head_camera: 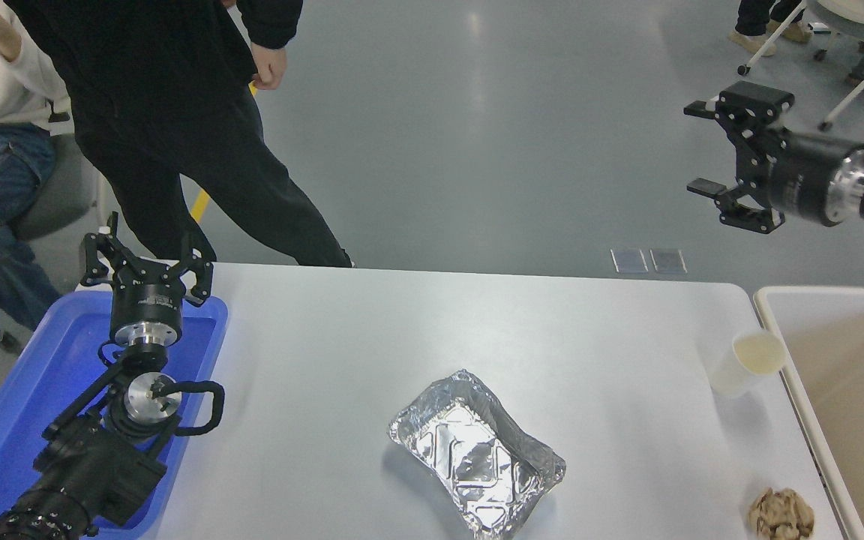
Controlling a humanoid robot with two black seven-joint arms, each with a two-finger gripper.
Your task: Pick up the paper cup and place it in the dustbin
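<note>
This looks like a robotics lab or test hall: a broad, glossy grey floor with a yellow line taped on it stretches beyond the white table, and wheeled chairs (people seated, one standing) ring the table's far side.

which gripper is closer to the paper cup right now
Right. The right gripper, jaws open, hangs high over the floor beyond the table's far right corner, above the paper cup. The left gripper is parked over the blue tray, across the table.
</note>
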